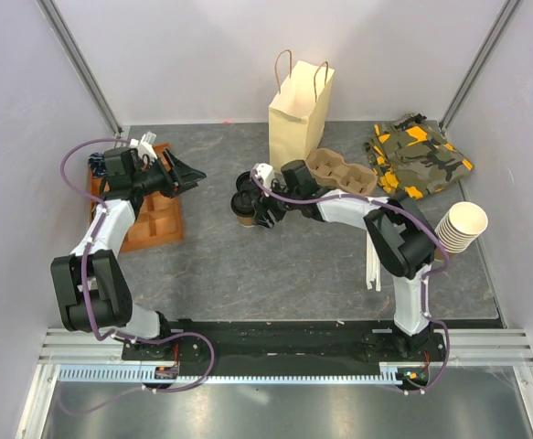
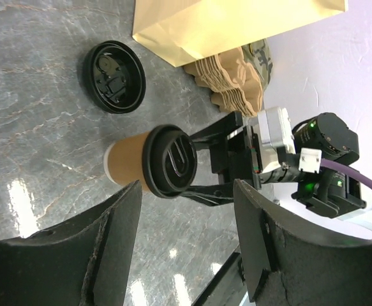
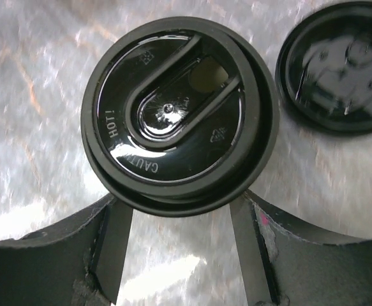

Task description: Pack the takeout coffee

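Note:
The takeout coffee (image 1: 245, 210), a brown paper cup with a black lid, is on the table in front of the tan paper bag (image 1: 298, 110). My right gripper (image 1: 257, 208) is part open at it, with a finger on each side just under the lid rim. The right wrist view shows the lid (image 3: 173, 108) from above and my gripper (image 3: 180, 207) beneath it. The left wrist view shows the cup (image 2: 129, 162) and the right gripper (image 2: 197, 163). I cannot tell whether the cup touches the table. My left gripper (image 1: 196, 174) is open and empty, left of the cup; it also shows in the left wrist view (image 2: 186, 242).
A loose black lid (image 1: 245, 181) lies just behind the cup, also seen in the wrist views (image 2: 114, 76) (image 3: 339, 67). Pulp cup carriers (image 1: 339, 172) and a camouflage cloth (image 1: 417, 154) sit right of the bag. A stack of pale cups (image 1: 458, 227) is far right. A brown tray (image 1: 156, 219) lies under the left arm.

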Robot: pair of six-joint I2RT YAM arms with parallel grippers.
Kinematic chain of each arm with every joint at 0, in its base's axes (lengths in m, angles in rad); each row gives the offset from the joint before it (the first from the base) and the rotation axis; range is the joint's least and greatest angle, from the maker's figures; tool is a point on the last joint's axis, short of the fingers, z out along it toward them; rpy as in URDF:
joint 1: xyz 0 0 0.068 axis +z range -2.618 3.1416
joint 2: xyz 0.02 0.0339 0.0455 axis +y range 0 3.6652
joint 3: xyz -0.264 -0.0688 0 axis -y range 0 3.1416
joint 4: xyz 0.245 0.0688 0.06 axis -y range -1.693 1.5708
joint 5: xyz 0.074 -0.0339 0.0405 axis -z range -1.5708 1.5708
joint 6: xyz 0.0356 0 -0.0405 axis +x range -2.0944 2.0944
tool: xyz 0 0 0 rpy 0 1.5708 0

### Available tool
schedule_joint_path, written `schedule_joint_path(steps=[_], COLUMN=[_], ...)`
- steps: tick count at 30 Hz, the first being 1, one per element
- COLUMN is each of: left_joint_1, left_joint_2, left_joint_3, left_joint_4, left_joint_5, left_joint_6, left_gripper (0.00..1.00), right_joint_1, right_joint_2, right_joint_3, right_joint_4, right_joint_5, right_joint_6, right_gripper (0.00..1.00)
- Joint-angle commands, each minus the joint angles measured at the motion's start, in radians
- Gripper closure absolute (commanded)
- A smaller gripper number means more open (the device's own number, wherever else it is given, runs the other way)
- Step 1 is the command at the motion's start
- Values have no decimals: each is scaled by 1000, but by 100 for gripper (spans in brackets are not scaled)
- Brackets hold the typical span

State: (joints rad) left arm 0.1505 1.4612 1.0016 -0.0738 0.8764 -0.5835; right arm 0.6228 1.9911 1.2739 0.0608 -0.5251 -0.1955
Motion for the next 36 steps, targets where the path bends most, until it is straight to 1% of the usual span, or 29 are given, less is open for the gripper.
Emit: schedule_joint_path(steps=[1,5,8,12,13,14,15,16,17,18,19,20,21,22,23,24,27,28,30,33,36], left_joint_1=[21,23,24,18,3,-9,-23,-51,-66,-84,-124,-140,-175,-211,-232,-248,-310,-339,-361,-391,-407], left_joint_2=[-25,-16,-9,7,8,8,5,-7,-10,-13,-15,-15,-10,-3,16,27,67,77,97,122,137], left_joint_3=[0,0,6,37,67,84,100,124,133,155,164,169,176,190,201,212,270,281,296,305,305], left_joint_4=[19,-17,-50,-115,-142,-199,-222,-242,-276,-293,-303,-313,-325,-331,-339,-352,-383,-388,-397,-406,-423], left_joint_5=[36,13,0,-42,-56,-100,-126,-181,-204,-230,-273,-295,-319,-351,-370,-387,-436,-462,-482,-510,-533], left_joint_6=[-7,30,66,137,170,241,273,302,356,382,405,436,447,456,470,473,493,499,507,511,519], left_gripper=[34,36,37,40,42,43,44,45,46,47,50,52,53,57,58,60,67,70,71,75,77], right_joint_1=[17,23,15,-5,-17,-23,-31,-46,-52,-57,-60,-58,-58,-58,-57,-58,-54,-49,-38,-21,-15], right_joint_2=[61,100,75,5,-8,-35,-47,-57,-75,-80,-81,-75,-65,-48,-4,20,96,116,126,133,141], right_joint_3=[111,148,160,195,208,241,261,278,315,332,349,379,395,415,464,485,551,562,573,559,535], right_joint_4=[65,65,18,-126,-201,-241,-274,-318,-335,-346,-352,-349,-342,-331,-331,-332,-340,-340,-339,-342,-345], right_joint_5=[17,33,28,-4,-21,-32,-41,-53,-59,-62,-64,-69,-73,-78,-90,-102,-118,-119,-109,-92,-69], right_joint_6=[57,62,35,4,2,14,30,48,95,119,145,166,239,273,303,359,424,448,458,469,473], right_gripper=[31,32,30,27,27,27,28,28,29,31,32,34,37,41,46,56,71,73,79,86,89])
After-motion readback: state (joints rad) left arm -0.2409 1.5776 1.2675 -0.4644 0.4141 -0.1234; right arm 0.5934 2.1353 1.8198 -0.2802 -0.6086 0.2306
